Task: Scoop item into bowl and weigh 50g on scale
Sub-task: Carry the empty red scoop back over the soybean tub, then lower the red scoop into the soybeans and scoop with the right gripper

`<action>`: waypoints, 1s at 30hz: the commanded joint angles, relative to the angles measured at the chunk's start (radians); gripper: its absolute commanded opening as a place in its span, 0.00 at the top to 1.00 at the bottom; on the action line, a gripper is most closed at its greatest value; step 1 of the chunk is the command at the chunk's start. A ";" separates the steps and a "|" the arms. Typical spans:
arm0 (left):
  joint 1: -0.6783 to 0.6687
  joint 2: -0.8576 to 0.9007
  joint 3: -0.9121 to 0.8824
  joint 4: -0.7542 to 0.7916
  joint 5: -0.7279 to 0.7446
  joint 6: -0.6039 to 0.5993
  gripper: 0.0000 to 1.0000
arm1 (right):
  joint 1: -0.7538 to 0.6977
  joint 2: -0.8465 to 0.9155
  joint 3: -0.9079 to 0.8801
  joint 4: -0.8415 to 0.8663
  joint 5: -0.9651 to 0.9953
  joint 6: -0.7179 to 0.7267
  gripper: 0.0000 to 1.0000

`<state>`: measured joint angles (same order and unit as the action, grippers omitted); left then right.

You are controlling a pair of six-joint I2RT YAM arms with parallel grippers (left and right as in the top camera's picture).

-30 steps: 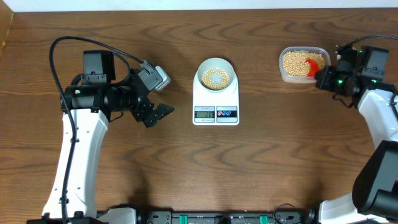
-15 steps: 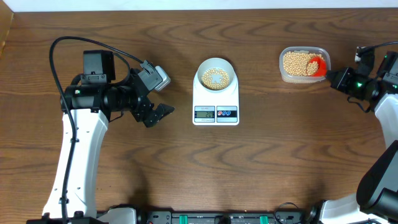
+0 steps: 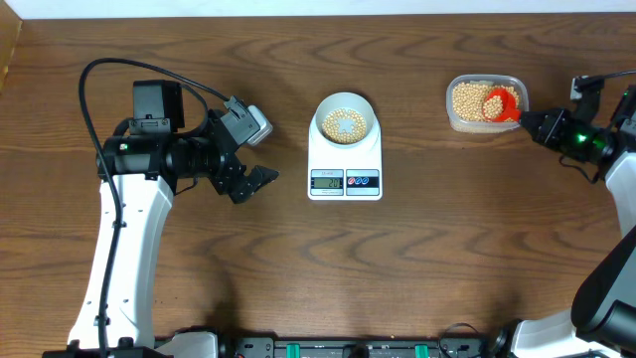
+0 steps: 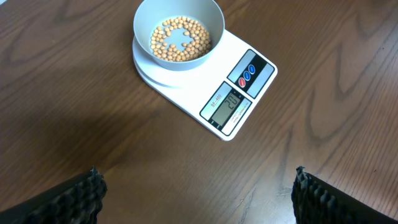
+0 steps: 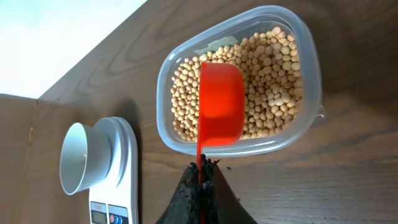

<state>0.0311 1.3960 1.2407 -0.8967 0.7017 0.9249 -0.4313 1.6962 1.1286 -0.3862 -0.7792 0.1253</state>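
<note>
The pale bowl [image 3: 345, 121] stands on the white scale [image 3: 345, 179] at table centre and holds a thin layer of tan beans [image 3: 345, 124]. The left wrist view shows bowl [image 4: 179, 22], beans [image 4: 180, 42] and scale [image 4: 236, 102] with its lit display. My left gripper [image 3: 256, 181] is open and empty, left of the scale. My right gripper [image 3: 537, 124] is shut on the handle of an orange scoop [image 3: 498, 101], which lies over the beans in the clear tub [image 3: 485, 102]. In the right wrist view the scoop [image 5: 221, 102] shows only its back, over the tub's beans [image 5: 273, 74].
The clear plastic tub [image 5: 311, 62] sits at the far right near the table's back edge. A light wall strip runs along the back. The left arm's black cable [image 3: 109, 70] loops over the table's left part.
My right gripper has drawn back to the right, away from the tub. The orange scoop has turned and now lies higher over the beans. The left arm has not moved.
</note>
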 commanded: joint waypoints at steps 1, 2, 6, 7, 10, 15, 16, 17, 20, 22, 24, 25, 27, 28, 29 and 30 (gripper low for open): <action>0.000 -0.010 0.018 -0.003 0.011 0.017 0.02 | -0.010 0.004 0.003 -0.012 -0.043 -0.007 0.99; 0.000 -0.010 0.018 -0.003 0.011 0.017 0.02 | -0.010 0.004 0.003 -0.016 -0.044 -0.007 0.99; 0.000 -0.010 0.018 -0.003 0.011 0.017 0.02 | -0.010 0.004 0.003 -0.021 -0.082 -0.007 0.99; 0.000 -0.010 0.018 -0.003 0.011 0.017 0.02 | -0.011 0.004 0.003 -0.021 -0.090 -0.007 0.99; 0.000 -0.010 0.018 -0.003 0.011 0.017 0.02 | -0.012 0.004 0.003 -0.021 -0.092 -0.007 0.99; 0.000 -0.010 0.018 -0.003 0.011 0.017 0.02 | -0.021 0.004 0.003 -0.021 -0.092 -0.006 0.99; 0.000 -0.010 0.018 -0.003 0.011 0.017 0.02 | -0.021 0.004 0.003 -0.022 -0.092 -0.006 0.99; 0.000 -0.010 0.018 -0.003 0.011 0.017 0.02 | -0.021 0.004 0.003 -0.023 -0.093 -0.004 0.99; 0.000 -0.010 0.018 -0.004 0.011 0.017 0.02 | -0.021 0.004 0.003 -0.023 -0.093 0.021 0.99; 0.000 -0.010 0.018 -0.004 0.011 0.017 0.02 | -0.021 0.004 0.003 -0.023 -0.096 0.037 0.99; 0.000 -0.010 0.018 -0.003 0.011 0.017 0.02 | -0.021 0.004 0.003 -0.023 -0.104 0.047 0.99; 0.000 -0.010 0.018 -0.003 0.011 0.017 0.02 | -0.021 0.004 0.003 -0.023 -0.103 0.047 0.99; 0.000 -0.010 0.018 -0.003 0.011 0.017 0.02 | -0.021 0.004 0.003 -0.022 -0.103 0.060 0.99; 0.000 -0.010 0.018 -0.003 0.011 0.017 0.02 | -0.021 0.004 0.003 -0.023 -0.104 0.062 0.99; 0.000 -0.010 0.018 -0.003 0.011 0.017 0.02 | -0.021 0.004 0.003 -0.023 -0.104 0.062 0.99; 0.000 -0.010 0.018 -0.003 0.011 0.017 0.02 | -0.021 0.004 0.003 -0.022 -0.104 0.062 0.99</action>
<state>0.0311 1.3960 1.2407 -0.8967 0.7017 0.9249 -0.4469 1.6962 1.1286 -0.4072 -0.8539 0.1692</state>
